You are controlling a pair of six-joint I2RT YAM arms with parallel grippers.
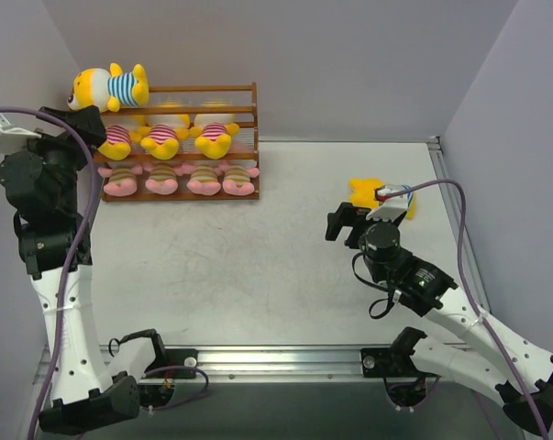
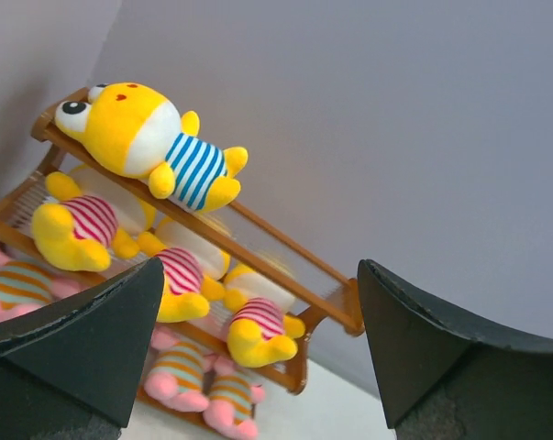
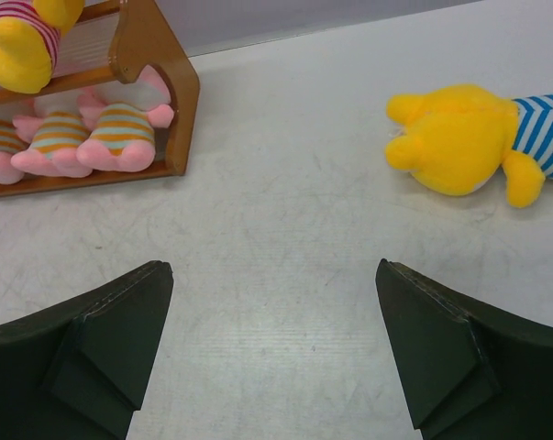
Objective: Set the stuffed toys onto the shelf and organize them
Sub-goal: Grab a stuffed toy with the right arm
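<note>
L jaws, R jaws wide open, empty; blue-striped toy [image 3: 469, 142] on table [image 3: 285, 238]; other toys [image 1: 166, 137] on shelf [image 1: 255, 128].

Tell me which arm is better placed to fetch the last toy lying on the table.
Right. The right pincer, open, hangs near the blue-striped toy on the table, nothing between them. The left pincer, also open, is away at the shelf.

You have soft, even light across the scuffed white table [image 1: 258, 266], shadows faint and short. In your left wrist view the black gripper fingers [image 2: 74, 357] sit close and soft-edged.
</note>
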